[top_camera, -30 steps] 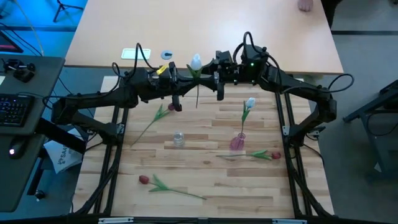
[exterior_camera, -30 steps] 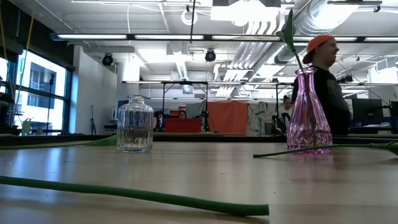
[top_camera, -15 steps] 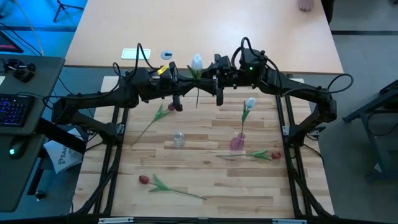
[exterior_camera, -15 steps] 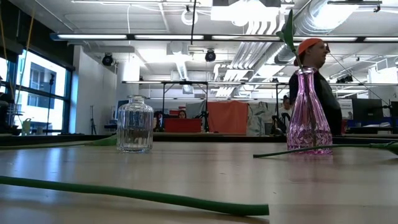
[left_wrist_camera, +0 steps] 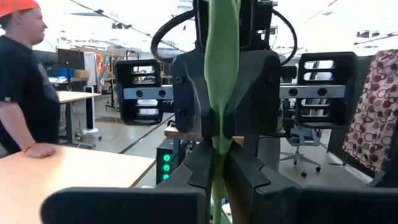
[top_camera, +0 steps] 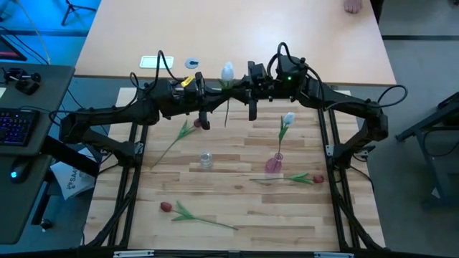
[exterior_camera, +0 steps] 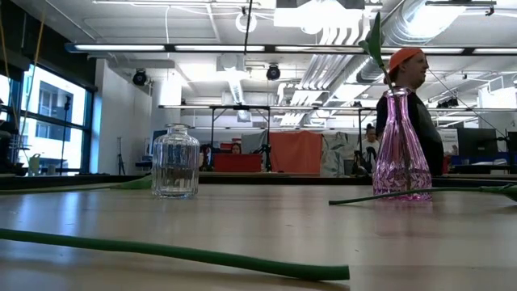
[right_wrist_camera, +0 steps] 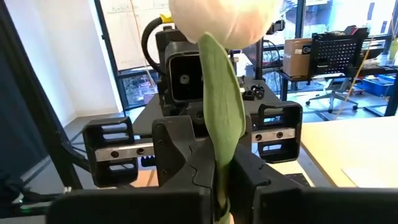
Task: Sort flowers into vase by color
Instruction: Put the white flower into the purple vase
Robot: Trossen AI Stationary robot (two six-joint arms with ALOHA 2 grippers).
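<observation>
Both arms meet at the desk's (top_camera: 237,215) 12 o'clock edge, a white tulip (top_camera: 227,71) upright between them. The left gripper (top_camera: 209,100) and the right gripper (top_camera: 246,97) are both clamped nearly shut on its stem, facing each other, with the white head above their fingers and the stem hanging below.

The risk, as I judge it, lies in this handover: if one gripper pulls away while the other has not let go, the thin stem may bend, tear or slip, and the flower could fall to the desk.

The pink vase (top_camera: 273,163), at about 3 o'clock from the desk's middle, holds one white tulip (top_camera: 287,119). The clear vase (top_camera: 206,159), near the middle, looks empty. Three dark red tulips lie loose: one at 10 o'clock (top_camera: 199,123), one at 4 o'clock (top_camera: 316,178), one at 7 o'clock (top_camera: 166,207)
</observation>
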